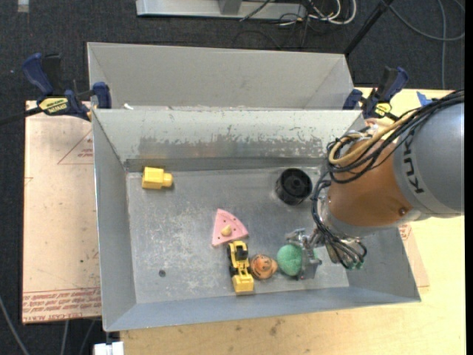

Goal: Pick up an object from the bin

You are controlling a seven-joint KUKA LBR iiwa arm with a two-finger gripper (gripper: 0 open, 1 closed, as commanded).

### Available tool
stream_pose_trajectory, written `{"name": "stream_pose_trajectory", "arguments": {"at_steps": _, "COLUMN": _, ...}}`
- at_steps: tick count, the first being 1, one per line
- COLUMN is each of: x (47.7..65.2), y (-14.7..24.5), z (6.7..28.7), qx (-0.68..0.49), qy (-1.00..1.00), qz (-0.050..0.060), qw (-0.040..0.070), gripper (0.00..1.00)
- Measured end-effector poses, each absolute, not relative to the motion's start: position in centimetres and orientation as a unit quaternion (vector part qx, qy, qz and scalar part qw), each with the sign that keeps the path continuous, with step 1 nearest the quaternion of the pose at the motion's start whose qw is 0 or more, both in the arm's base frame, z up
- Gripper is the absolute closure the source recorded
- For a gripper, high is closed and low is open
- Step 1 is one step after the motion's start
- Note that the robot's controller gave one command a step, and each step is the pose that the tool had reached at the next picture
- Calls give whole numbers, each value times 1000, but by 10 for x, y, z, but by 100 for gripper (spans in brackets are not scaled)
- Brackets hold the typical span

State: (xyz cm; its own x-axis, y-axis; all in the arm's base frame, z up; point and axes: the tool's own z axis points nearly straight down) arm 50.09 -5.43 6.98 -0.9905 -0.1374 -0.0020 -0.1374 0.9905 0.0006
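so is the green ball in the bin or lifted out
In the bin: the green ball lies on its floor beside the gripper.

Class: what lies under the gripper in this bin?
A green rounded thing lies partly under the gripper, beside an orange ball. Anything beneath the arm is covered.

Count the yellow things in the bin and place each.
2: a yellow block near the back left corner, and a yellow toy truck at the front, beside an orange ball. The arm may hide others.
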Motion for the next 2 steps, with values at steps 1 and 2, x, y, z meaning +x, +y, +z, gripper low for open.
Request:
{"name": "stream_pose_trajectory", "arguments": {"at_steps": 1, "x": 501, "y": -54, "z": 70, "qx": -69, "qy": 998, "qz": 0, "qw": 2, "gripper": 0}}
{"name": "stream_pose_trajectory", "arguments": {"at_steps": 2, "x": 501, "y": -54, "z": 70, "qx": -69, "qy": 998, "qz": 0, "qw": 1, "gripper": 100}}
